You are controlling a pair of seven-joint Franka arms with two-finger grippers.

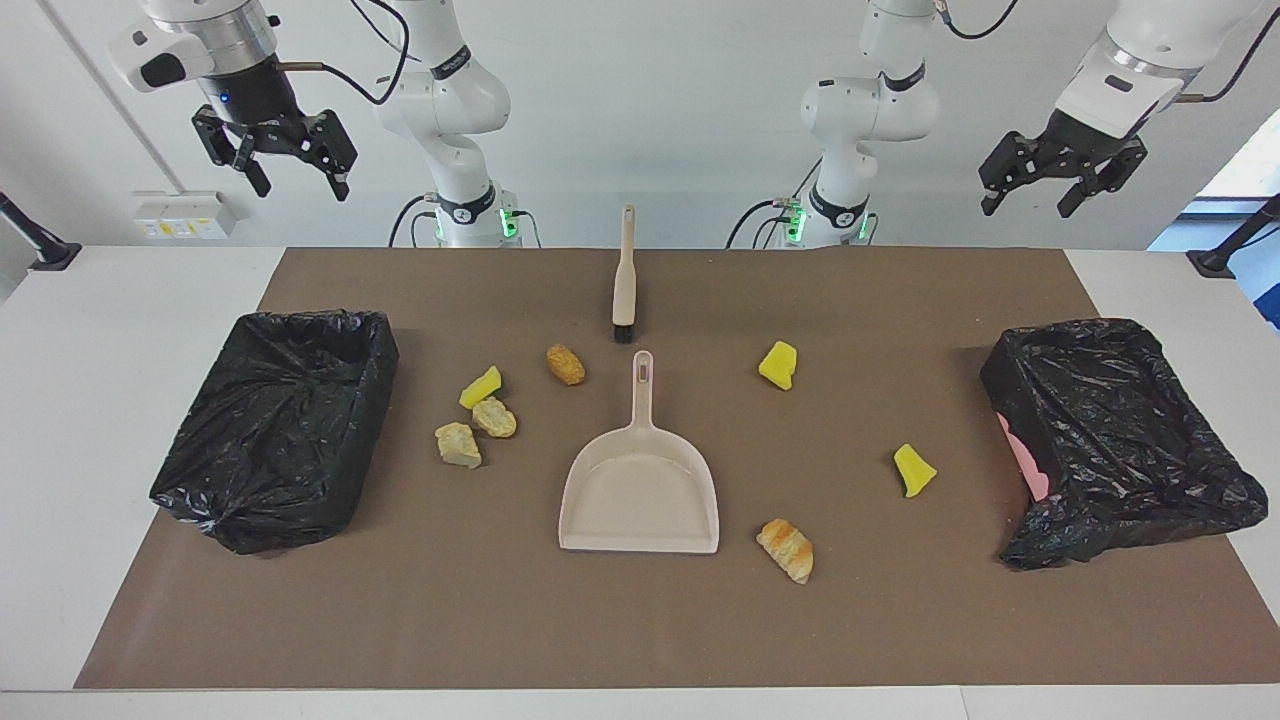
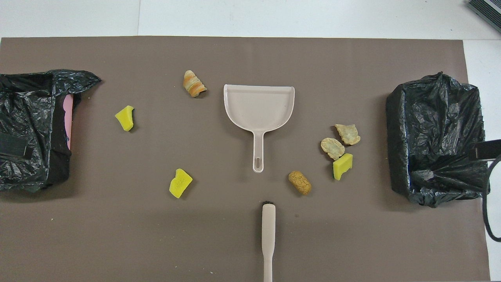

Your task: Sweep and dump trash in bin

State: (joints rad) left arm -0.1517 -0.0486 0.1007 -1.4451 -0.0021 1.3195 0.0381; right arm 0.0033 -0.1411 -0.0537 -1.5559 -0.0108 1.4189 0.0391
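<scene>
Croissant-like trash (image 1: 787, 549), dustpan (image 1: 640, 490), both claws raised

A brown mat (image 1: 900, 620) covered the white table (image 1: 120, 300). Near the wall, a socket box (image 1: 185, 215) sat at the right arm's end.

From my screen I see a white worktop (image 1: 130, 330) with a wide brown mat (image 1: 860, 300) spread over most of it, white margins showing at both ends and along the edges. A plain pale wall (image 1: 660, 100) rises past the worktop. A white socket box (image 1: 180, 215) is fixed low on that wall at one end. At the other end a window (image 1: 1245, 170) lets in bright daylight.
</scene>
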